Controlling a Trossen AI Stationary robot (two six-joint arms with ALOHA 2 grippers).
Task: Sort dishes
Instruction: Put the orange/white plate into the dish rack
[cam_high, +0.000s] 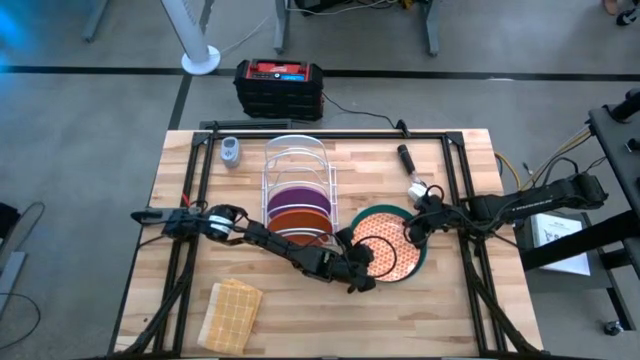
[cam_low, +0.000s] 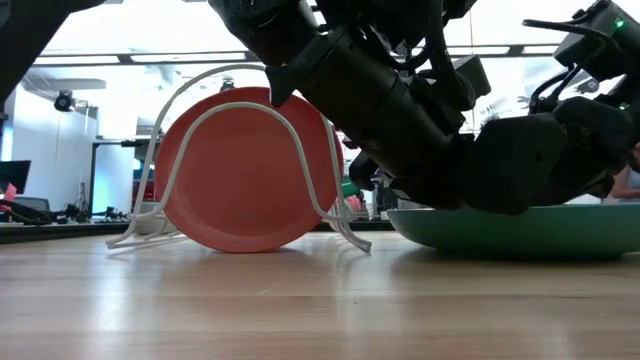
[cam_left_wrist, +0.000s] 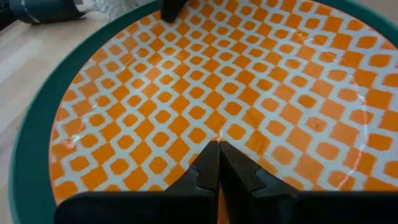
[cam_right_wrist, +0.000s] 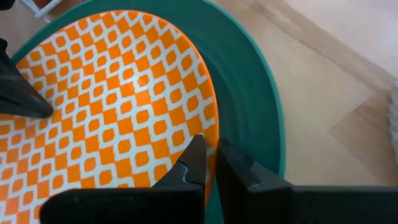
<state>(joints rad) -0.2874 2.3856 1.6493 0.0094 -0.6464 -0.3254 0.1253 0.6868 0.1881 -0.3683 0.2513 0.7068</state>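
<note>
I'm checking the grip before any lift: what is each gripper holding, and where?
The right gripper pinches the orange-patterned plate at its rim. The left gripper is shut, its tips on that plate's face, holding nothing.

Grey floor (cam_high: 80, 150), bright ceiling lights (cam_low: 150, 35).

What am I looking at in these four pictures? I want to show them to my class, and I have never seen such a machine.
This is a robot with two dark arms at a wooden table. One picture looks down from above, one looks level across the tabletop, and two come from cameras on the arms' wrists.

A white wire rack holds a purple plate and a plain orange plate on edge. Beside it an orange-patterned plate lies in a larger teal-green plate. A tan woven cloth lies near the table's front edge.

The right gripper has its jaws closed on the patterned plate's rim. The left gripper, jaws shut, rests its tip on the plate's face, holding nothing.
</note>
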